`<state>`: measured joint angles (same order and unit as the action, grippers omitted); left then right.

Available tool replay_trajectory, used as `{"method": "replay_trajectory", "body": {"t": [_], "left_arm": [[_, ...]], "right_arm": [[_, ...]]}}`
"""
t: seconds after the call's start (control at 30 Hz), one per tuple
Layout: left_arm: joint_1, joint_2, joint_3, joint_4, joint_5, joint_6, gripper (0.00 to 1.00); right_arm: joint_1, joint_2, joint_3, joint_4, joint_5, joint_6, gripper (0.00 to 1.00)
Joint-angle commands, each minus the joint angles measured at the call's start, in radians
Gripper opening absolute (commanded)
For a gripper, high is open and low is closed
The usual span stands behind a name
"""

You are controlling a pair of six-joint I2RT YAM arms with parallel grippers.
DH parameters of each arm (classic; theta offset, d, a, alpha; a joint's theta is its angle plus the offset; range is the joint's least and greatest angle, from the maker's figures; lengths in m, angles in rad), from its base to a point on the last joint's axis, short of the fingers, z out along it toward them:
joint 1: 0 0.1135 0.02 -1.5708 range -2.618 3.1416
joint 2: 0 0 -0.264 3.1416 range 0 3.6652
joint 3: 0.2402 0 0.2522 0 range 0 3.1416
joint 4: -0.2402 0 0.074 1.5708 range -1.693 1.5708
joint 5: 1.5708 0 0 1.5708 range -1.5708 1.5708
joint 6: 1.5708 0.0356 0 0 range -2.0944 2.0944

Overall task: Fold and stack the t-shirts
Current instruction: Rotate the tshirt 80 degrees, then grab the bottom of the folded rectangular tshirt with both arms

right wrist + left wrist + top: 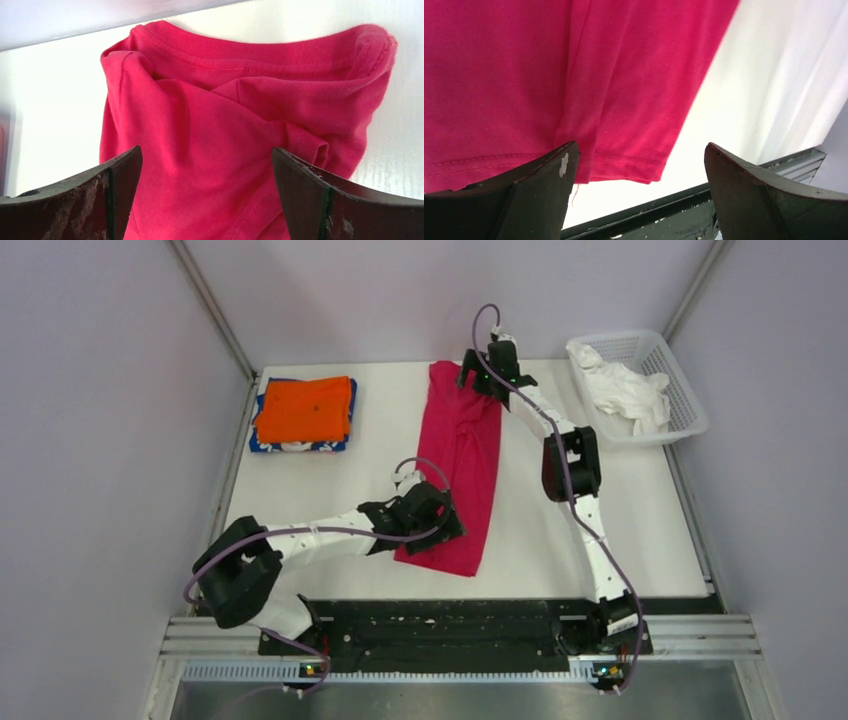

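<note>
Both jaws spread wide, gripping nothing: my left tool [449,524] over the hem, my right tool [478,376] over the collar of the magenta shirt [462,465], which lies lengthwise mid-table [600,530]. Halfway through this fold, I reckon; next, pinch both ends and bring them together.

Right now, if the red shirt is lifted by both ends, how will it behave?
The red shirt will probably sag in the middle: it is thin cloth lying in a long folded strip, softly wrinkled at the collar. It likely weighs little for its size. The layers at the hem may slide apart, as nothing pins them.
</note>
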<state>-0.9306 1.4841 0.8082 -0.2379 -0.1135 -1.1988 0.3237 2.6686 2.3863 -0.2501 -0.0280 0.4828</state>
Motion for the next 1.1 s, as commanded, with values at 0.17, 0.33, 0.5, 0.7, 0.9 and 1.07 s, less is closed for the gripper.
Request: {"method": "replay_trajectory", "body": {"t": [0.17, 0.33, 0.5, 0.7, 0.9, 1.07], "left_arm": [[-0.006, -0.249, 0.038, -0.160, -0.110, 0.190, 0.99], [-0.002, -0.387, -0.032, -0.263, -0.241, 0.198, 0.99], [0.147, -0.419, -0.123, -0.259, -0.135, 0.222, 0.97], [0.240, -0.360, -0.185, -0.189, 0.038, 0.294, 0.86], [0.240, -0.261, -0.184, -0.159, 0.107, 0.348, 0.77], [0.240, -0.155, -0.171, -0.132, 0.152, 0.357, 0.70]], "right_arm": [[0.016, -0.381, -0.143, 0.021, 0.142, -0.133, 0.99], [0.018, -0.552, -0.340, 0.008, 0.155, -0.135, 0.99], [0.046, -0.837, -0.770, -0.004, 0.033, -0.134, 0.99], [0.189, -1.258, -1.425, 0.188, 0.042, 0.017, 0.98], [0.358, -1.436, -1.666, 0.145, 0.073, 0.142, 0.91], [0.492, -1.491, -1.770, 0.074, 0.068, 0.196, 0.81]]}}
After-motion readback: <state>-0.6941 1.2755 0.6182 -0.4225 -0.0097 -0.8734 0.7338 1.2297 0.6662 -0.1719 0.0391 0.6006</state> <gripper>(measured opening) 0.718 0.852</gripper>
